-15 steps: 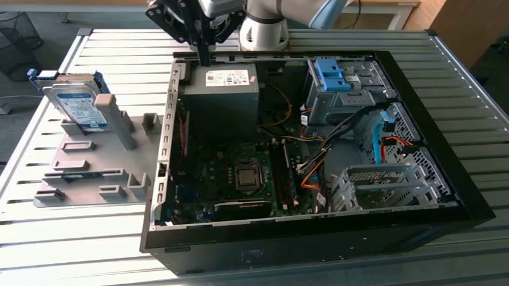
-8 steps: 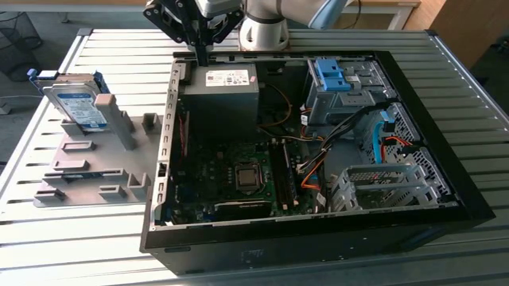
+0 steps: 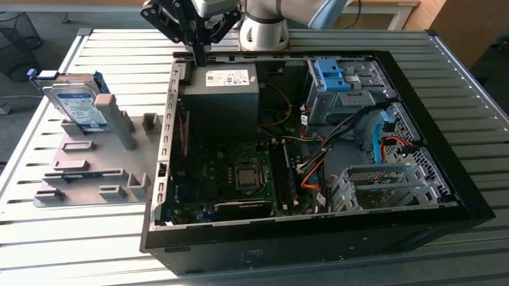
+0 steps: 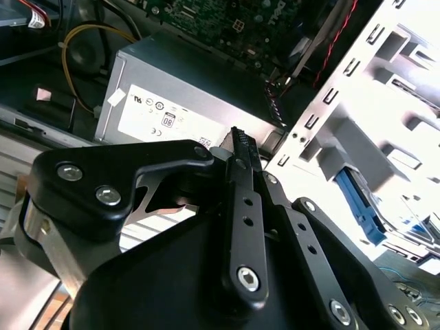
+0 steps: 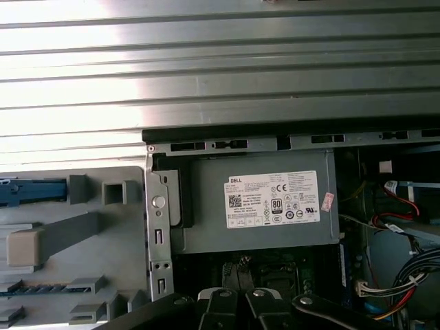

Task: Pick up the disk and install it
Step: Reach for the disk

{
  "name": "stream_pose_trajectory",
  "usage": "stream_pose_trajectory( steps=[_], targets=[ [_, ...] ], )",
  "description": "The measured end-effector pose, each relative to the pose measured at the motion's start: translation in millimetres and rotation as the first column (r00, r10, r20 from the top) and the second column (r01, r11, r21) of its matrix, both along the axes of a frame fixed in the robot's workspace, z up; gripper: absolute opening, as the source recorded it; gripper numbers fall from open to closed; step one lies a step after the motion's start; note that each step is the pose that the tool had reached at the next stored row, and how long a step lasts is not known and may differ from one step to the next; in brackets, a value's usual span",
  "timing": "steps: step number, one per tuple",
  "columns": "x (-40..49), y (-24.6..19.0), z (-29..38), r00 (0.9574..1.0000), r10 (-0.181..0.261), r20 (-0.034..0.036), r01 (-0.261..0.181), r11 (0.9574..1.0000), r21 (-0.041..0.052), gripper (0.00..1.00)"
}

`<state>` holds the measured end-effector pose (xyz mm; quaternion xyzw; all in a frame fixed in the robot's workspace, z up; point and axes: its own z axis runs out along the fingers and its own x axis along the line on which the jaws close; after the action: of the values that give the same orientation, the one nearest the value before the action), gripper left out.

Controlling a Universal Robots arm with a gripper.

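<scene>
Nearest in the exterior view, bare slats of the metal table (image 3: 80, 256) and the black front of the computer case (image 3: 318, 244), laid on its side with the panel off, most likely to leave every bay reachable from straight above. Just inside, toward the exterior view's right, an empty silver drive cage (image 3: 385, 185) with its mouth upward; beside it the motherboard (image 3: 238, 173), flat on the floor of the case. Outside the case, on the exterior view's left, a grey holder (image 3: 87, 173) of slots and posts, resting on the table just beside the case wall. Farther back on that holder, the disk (image 3: 77, 107): on edge, tilted back a little, propped between uprights, label outward and blue caddy around it, probably kept standing so as to offer its top edge to a pinch from above. Not yet picked up, and well apart from the arm. Deeper in the case, the grey power supply (image 3: 221, 95) and, to the exterior view's right, a blue bracket (image 3: 332, 74) fixed atop the grey drive bay (image 3: 338, 104). Farthest, the gripper (image 3: 198, 58), hanging point-down over the far edge of the power supply, fingers (image 4: 245, 206) pressed together on nothing in the second wrist view, touching no part; judged idle, with the pick-up not begun.
</scene>
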<state>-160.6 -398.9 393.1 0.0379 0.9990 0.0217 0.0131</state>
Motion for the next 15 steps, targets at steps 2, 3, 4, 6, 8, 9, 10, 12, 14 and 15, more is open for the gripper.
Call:
stream_pose_trajectory(
  steps=[2, 3, 4, 6, 8, 9, 10, 12, 14, 15],
  targets=[
    [-1.0, 0.0, 0.0, 1.0, 0.0, 0.0, 0.0, 1.0, 0.0001, 0.11],
    [-1.5, 0.0, 0.0, 1.0, 0.0, 0.0, 0.0, 1.0, 0.0001, 0.11],
    [-1.9, 0.0, 0.0, 1.0, 0.0, 0.0, 0.0, 1.0, 0.0, 0.11],
    [-3.0, 0.0, 0.0, 1.0, 0.0, 0.0, 0.0, 1.0, 0.0, 0.11],
    [-4.1, 0.0, 0.0, 1.0, 0.0, 0.0, 0.0, 1.0, 0.0, 0.11],
    [-4.6, 0.0, 0.0, 1.0, 0.0, 0.0, 0.0, 1.0, 0.0, 0.11],
    [-5.1, 0.0, -0.1, 1.0, 0.0, 0.0, 0.0, 1.0, 0.0001, 0.11],
    [-6.2, 0.0, -0.1, 1.0, 0.0, 0.0, 0.0, 1.0, 0.0001, 0.11],
    [-7.2, 0.0, -0.1, 1.0, 0.0, 0.0, 0.0, 1.0, 0.0001, 0.11],
    [-7.7, 0.0, -0.1, 1.0, 0.0, 0.0, 0.0, 1.0, 0.0, 0.11]
  ],
)
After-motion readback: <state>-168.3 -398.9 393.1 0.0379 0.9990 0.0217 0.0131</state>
